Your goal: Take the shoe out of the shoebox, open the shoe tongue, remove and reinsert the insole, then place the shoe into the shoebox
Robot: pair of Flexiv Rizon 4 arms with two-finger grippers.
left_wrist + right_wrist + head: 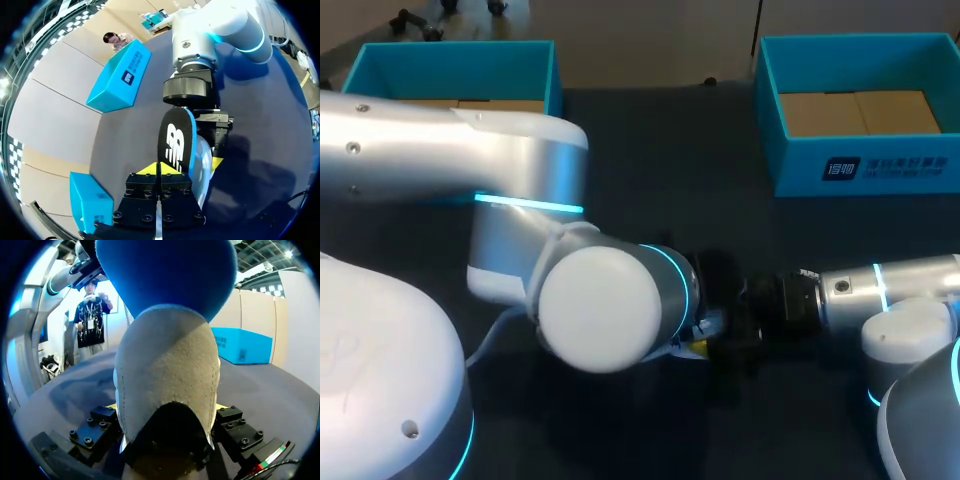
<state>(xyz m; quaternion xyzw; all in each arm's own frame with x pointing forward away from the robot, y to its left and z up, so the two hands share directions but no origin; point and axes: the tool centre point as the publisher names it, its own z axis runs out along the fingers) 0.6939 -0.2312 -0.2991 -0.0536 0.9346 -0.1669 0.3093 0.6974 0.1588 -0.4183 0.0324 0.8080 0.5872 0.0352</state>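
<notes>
Closest to us, lower left of centre in the head view, our left arm (600,305) hides much of the work. Our left tool (160,167) is pinched tight on the insole (175,142), which stands mostly clear of the shoe (167,375). Further right, at lower middle, our right tool (168,407) clamps the shoe from both sides. We judge the insole step is in hand; next it must come fully free, then feed back in straight.
</notes>
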